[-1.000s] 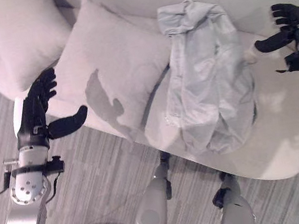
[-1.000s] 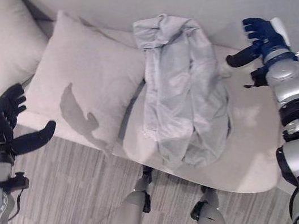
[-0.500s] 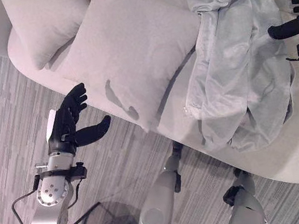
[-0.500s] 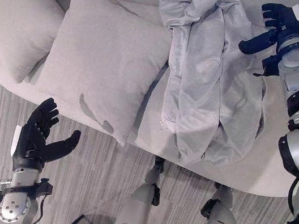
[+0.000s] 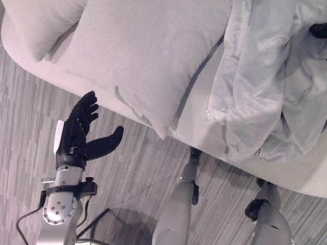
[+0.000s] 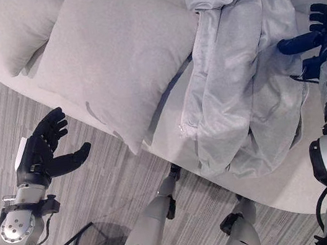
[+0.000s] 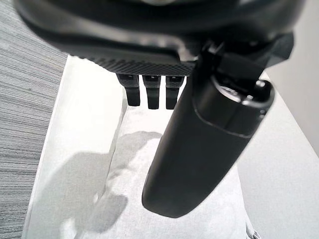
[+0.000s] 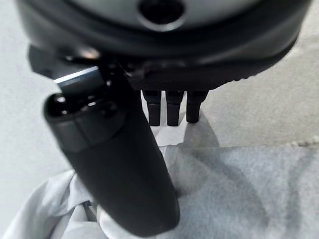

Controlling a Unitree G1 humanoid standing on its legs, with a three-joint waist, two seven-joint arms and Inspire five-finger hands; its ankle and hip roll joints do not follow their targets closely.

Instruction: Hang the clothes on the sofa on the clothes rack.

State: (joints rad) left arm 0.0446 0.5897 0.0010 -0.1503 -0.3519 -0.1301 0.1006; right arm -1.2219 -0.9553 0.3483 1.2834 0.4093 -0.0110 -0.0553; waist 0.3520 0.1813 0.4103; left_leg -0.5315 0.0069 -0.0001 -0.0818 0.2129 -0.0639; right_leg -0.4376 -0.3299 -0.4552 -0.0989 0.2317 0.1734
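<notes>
Left hand point(image 5: 78, 137): positioned over the floor point(image 5: 0, 124), in front of the sofa point(image 5: 322, 171) edge and apart from it. Fingers extended and relaxed, thumb spread to the side; released, grasping nothing.

Sofa: light grey, running diagonally across the head views. A large cushion point(image 5: 144, 44) lies on the seat; a second cushion point(image 5: 45, 13) lies beside it on the robot's left.

Jacket point(image 6: 238, 78): light grey, crumpled, with a visible zip line. It lies on the seat just right of the large cushion, spread from the seat front up to the backrest.

Right hand point(image 6: 318, 33): at the jacket's right edge, over the cloth. Fingers extended, thumb pointing toward the jacket; released, not grasping the cloth.
</notes>
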